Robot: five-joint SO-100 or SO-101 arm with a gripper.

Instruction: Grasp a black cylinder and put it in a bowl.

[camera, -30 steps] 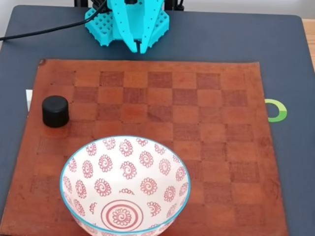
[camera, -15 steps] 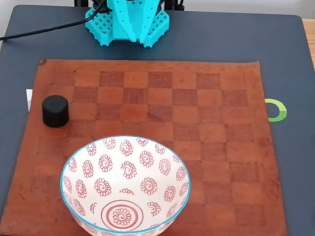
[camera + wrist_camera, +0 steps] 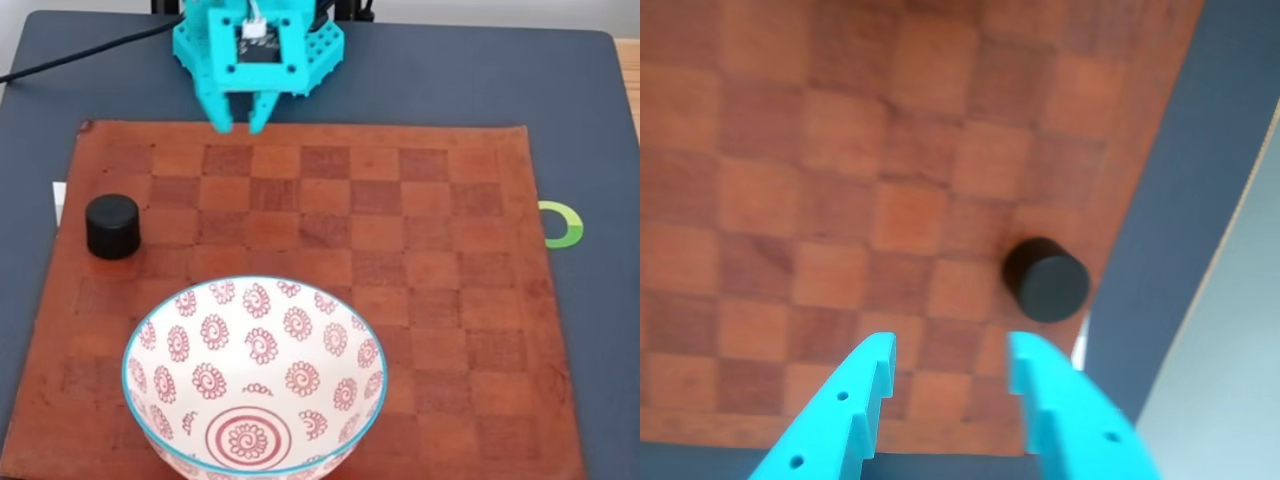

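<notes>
Checkered mat (image 3: 400,250) — black cylinder (image 3: 112,226) well apart from end effector (image 3: 240,125), jaws parted, empty.

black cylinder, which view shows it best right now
The fixed view: the black cylinder is sharp there, standing upright near the left edge of the checkered mat, apart from the bowl. In the wrist view the cylinder is blurred, beyond the open gripper.
</notes>
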